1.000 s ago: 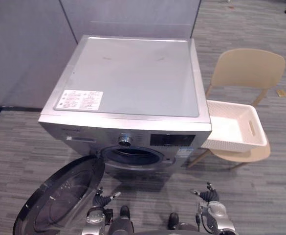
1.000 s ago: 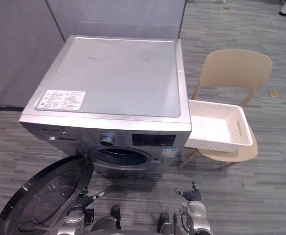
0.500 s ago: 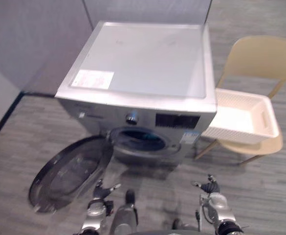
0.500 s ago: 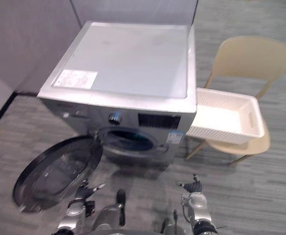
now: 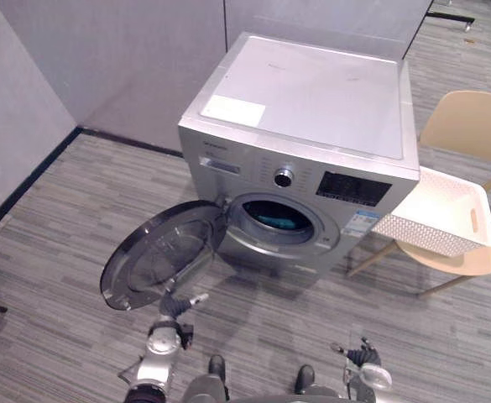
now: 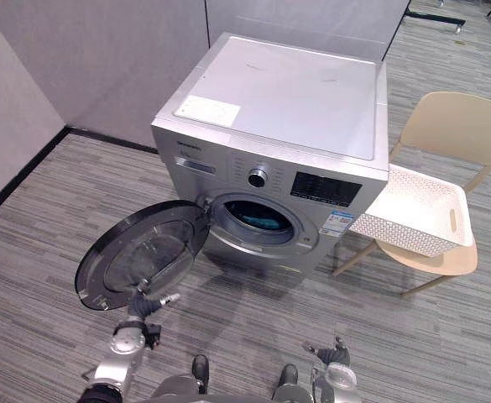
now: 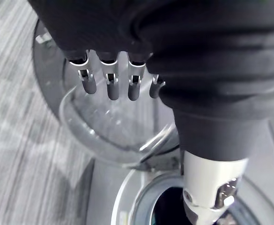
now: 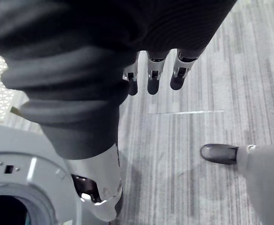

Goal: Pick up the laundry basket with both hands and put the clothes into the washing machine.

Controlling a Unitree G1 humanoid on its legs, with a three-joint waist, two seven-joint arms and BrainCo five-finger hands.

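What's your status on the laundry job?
Both open and empty: left hand, right hand, hanging low. Empty-looking basket on chair beside washer; blue cloth inside it. Its door open, nothing in the way.

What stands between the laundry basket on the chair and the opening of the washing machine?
Nothing visible. The door hangs open to the left of the drum opening, and the laundry basket sits on the chair right of the washing machine.

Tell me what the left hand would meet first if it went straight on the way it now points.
Most likely the open door of the washing machine, which lies ahead of the left hand; the gap between them is hard to judge.
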